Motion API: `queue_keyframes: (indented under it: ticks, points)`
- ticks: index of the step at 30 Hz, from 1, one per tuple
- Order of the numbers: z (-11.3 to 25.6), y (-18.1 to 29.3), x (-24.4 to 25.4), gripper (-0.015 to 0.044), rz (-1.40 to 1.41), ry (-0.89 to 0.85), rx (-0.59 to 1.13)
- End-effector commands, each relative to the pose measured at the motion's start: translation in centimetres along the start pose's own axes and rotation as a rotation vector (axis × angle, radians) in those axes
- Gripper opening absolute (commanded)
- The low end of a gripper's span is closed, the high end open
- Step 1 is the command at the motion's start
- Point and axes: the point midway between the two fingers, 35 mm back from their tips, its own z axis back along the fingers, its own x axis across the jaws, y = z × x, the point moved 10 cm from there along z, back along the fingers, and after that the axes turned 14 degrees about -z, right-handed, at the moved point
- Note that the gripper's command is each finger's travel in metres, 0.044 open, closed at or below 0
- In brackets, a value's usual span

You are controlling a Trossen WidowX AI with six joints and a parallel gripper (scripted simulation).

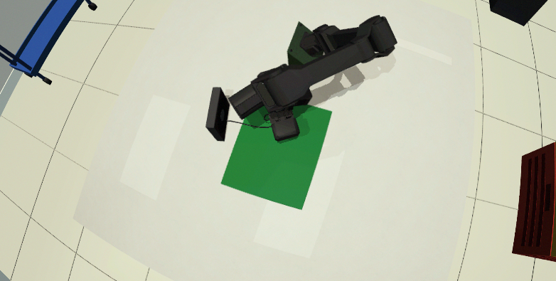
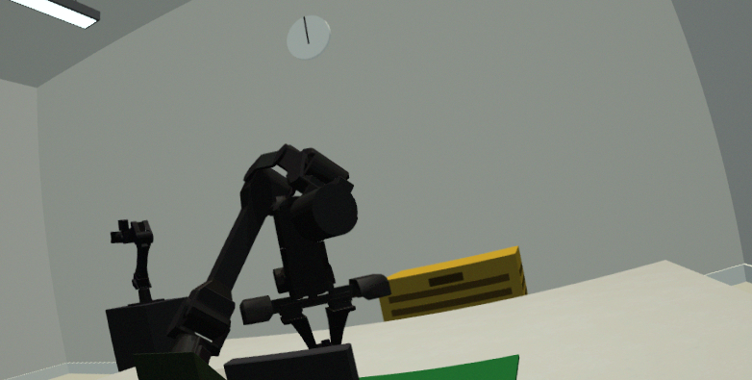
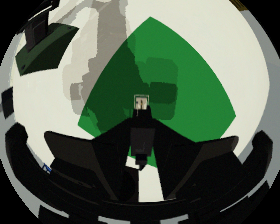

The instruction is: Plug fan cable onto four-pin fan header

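Observation:
The board (image 1: 271, 170) (image 2: 446, 367) (image 3: 191, 75) is a flat green sheet on the pale table. The pale four-pin header (image 3: 141, 102) stands on it, just beyond my fingertips in the wrist view. My gripper (image 2: 324, 343) (image 3: 141, 122) points down over the board's edge area, shut on the small black plug (image 3: 142, 140). The plug's front end reaches the header's near edge in the wrist view; its height over the header is unclear. The black fan (image 1: 217, 114) (image 2: 291, 362) stands beside the board, with its thin cable (image 1: 252, 125) running toward the gripper. The arm hides the plug in the top view.
A dark green block (image 1: 296, 48) (image 3: 51, 50) stands by the arm's base, behind the board. The fan stands close to the arm's wrist. A blue cart (image 1: 50, 32), a red cabinet (image 1: 536, 201) and a yellow cabinet (image 2: 457, 283) stand farther off.

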Motion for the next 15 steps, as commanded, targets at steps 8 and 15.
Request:
queue_keyframes:
  ticks: [8, 15]
  points:
    - [-1.3, -0.3, 0.1, 0.0, -0.004, -0.003, 0.001]
    - [-2.2, -0.3, 0.1, 0.0, -0.006, -0.003, 0.0]
